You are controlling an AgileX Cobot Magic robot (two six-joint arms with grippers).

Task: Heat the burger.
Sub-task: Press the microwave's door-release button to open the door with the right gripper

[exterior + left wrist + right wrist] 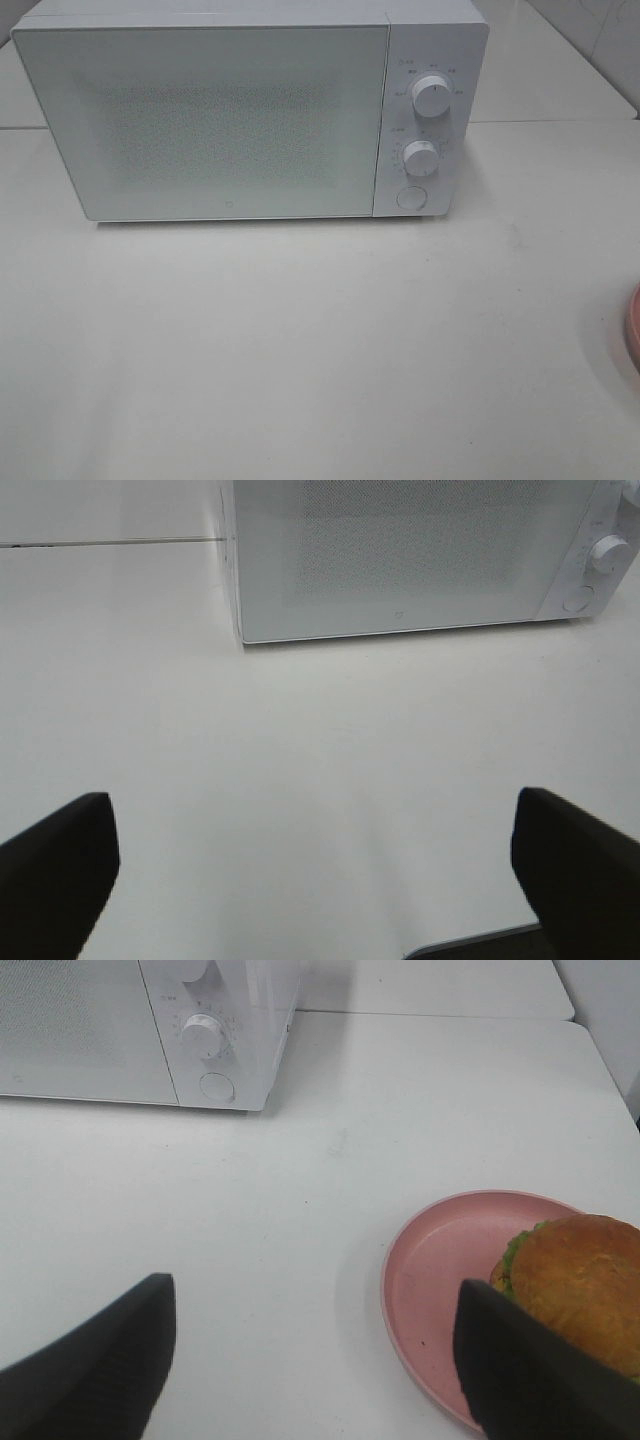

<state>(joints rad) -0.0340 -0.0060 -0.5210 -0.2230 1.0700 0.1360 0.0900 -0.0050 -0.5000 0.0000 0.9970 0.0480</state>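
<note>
— Where's the burger (575, 1285)?
— On the pink plate (635, 330), right edge of the high view, near my right jaws (both pairs apart, empty). The microwave (250, 115), upper left, is shut; I'd open it first.

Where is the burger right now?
The burger sits on the pink plate in the right wrist view, on the table out to the right of the closed microwave, near the right tool.

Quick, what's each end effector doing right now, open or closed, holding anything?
Left end effector: open, holding nothing.
Right end effector: open, holding nothing.
</note>
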